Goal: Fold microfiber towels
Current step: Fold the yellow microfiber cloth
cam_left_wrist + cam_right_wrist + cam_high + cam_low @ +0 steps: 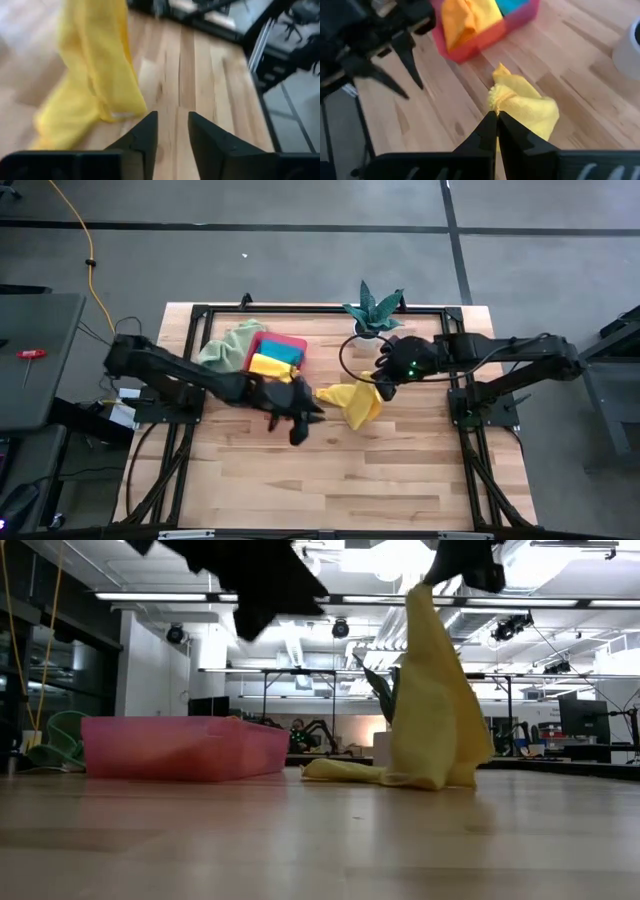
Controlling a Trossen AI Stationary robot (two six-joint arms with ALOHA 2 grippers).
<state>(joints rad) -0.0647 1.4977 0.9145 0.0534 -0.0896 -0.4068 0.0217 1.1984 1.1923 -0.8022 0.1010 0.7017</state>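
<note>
Your right hand [496,120] was pinching the top of the yellow towel [356,401], lifting it so it hung with its lower end trailing on the surface [330,475]. Your left hand [172,131] hovered just beside it, fingers spread and holding nothing. Other towels [274,360] lay in the pink tray [180,748].

A wooden desk [330,470] sits on a grey floor, seen from above. The left hand [300,418] hangs over the desk's middle, just beside a yellow towel [352,402] that is bunched up, its upper end under the right hand [385,383]. A pink tray [296,346] near the far edge holds a yellow and a teal cloth, with a pale green towel [228,345] touching its left side. A potted plant [374,308] stands at the far edge.
</note>
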